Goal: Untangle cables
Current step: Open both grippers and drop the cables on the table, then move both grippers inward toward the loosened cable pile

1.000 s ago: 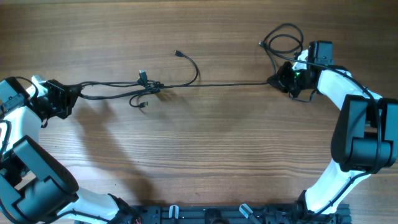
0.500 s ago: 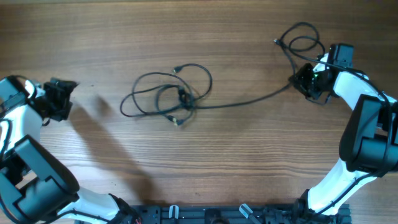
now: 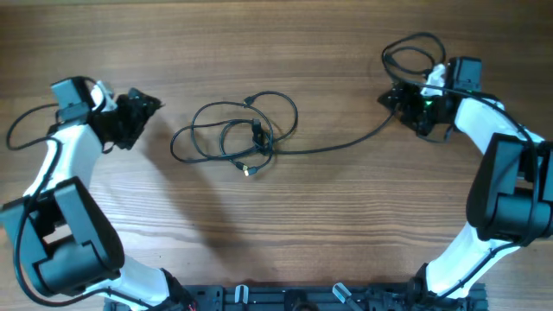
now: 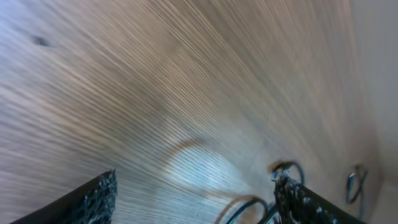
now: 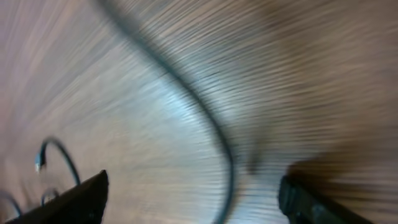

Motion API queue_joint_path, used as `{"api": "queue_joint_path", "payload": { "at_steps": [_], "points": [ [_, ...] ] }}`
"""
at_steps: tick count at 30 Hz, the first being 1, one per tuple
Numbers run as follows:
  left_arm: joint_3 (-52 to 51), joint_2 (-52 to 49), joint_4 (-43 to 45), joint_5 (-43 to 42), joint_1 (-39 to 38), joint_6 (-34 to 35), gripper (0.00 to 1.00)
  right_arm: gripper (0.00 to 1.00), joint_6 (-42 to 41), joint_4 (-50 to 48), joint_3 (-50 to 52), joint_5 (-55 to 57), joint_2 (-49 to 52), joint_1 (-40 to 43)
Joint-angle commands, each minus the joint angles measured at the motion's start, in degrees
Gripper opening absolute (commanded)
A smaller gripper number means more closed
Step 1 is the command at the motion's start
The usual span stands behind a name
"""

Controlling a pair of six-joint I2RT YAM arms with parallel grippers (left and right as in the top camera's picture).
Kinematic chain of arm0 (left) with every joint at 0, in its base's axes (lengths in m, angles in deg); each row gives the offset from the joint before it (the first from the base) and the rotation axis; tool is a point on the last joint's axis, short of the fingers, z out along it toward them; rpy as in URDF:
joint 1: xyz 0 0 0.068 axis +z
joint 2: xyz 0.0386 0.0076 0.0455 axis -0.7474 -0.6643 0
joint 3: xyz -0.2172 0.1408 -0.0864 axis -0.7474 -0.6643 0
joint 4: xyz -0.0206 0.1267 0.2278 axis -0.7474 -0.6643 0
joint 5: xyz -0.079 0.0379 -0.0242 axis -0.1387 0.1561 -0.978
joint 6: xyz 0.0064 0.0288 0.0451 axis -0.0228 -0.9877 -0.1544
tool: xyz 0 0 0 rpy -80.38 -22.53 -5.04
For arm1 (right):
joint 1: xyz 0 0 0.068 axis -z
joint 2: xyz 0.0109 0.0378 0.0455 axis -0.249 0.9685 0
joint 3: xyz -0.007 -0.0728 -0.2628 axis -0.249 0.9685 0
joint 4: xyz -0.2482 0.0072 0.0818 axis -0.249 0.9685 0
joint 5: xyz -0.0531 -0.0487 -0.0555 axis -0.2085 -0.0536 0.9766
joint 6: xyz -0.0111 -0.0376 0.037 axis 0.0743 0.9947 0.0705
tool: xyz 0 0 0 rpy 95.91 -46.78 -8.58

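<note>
The cables [image 3: 257, 138] lie slack in the middle of the table as a knot with overlapping loops and small plug ends. One strand [image 3: 346, 143] trails right towards my right gripper [image 3: 394, 101] and curls into a loop [image 3: 413, 50] behind it. My left gripper [image 3: 145, 115] stands open just left of the loops, holding nothing. In the left wrist view its fingers [image 4: 93, 200] are wide apart, with cable loops [image 4: 249, 208] ahead at the right. In the right wrist view a cable strand [image 5: 208, 121] runs loose between the wide-open right gripper [image 5: 193, 199].
Bare wooden tabletop [image 3: 302, 225] surrounds the cables. Thicker arm wires hang by the left arm [image 3: 26, 130]. The arm bases and a black rail [image 3: 294, 298] sit along the near edge.
Both grippers opened and let go of the taut cable, which sprang back into loose loops at the centre. The left arm swung right towards the loops; the right gripper shifted slightly right.
</note>
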Motion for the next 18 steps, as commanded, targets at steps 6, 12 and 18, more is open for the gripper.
{"api": "queue_joint_path", "payload": {
  "at_steps": [6,12,18],
  "points": [
    [9.2,0.5,-11.5,4.1,-2.3,-4.0,0.92,1.00,6.5,1.2,0.6,-5.8,0.7,-7.8],
    [15.8,0.5,-22.9,3.9,-5.2,-4.0,0.93,1.00,5.1,1.6,0.6,-5.7,0.7,-11.6],
    [15.1,0.5,-25.6,8.3,-12.5,-5.4,0.91,0.86,0.3,4.3,0.6,-4.3,0.7,-15.3]
  ]
}}
